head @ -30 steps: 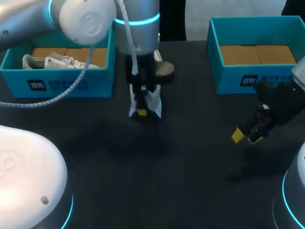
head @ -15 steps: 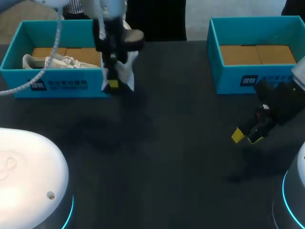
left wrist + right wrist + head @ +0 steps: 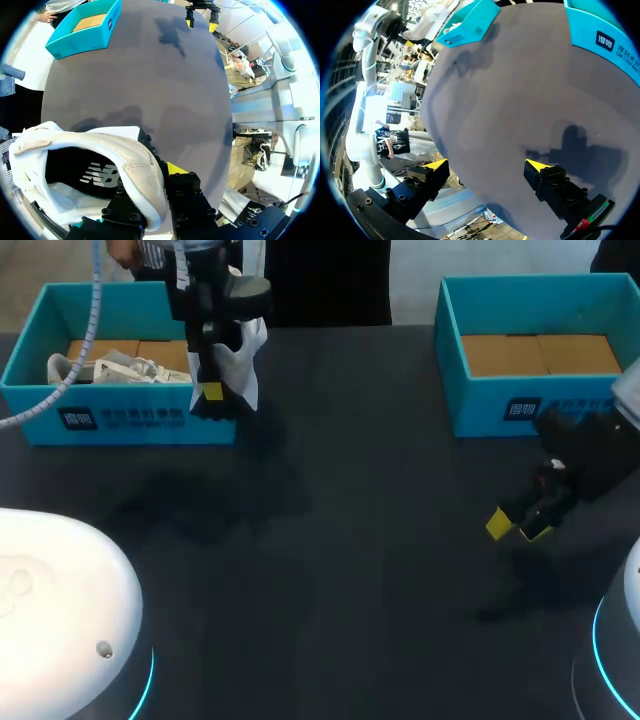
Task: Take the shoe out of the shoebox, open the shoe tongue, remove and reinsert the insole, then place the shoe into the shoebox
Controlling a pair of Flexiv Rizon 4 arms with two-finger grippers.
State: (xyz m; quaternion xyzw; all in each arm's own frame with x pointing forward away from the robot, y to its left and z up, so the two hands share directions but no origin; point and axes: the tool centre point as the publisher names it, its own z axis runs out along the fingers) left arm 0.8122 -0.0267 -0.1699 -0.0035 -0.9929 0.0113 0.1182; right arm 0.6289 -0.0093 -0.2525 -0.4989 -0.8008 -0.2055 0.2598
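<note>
White shoe (image 3: 142,172) in left tool (image 3: 211,393), dark lining (image 3: 67,162) only in wrist view

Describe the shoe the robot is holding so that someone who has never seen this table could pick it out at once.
Find the teal shoebox at the table's far left. At its right-hand end the left gripper is shut on a white shoe with a dark lining. Unlike the other white shoe lying inside that box, this one hangs from the gripper.
</note>
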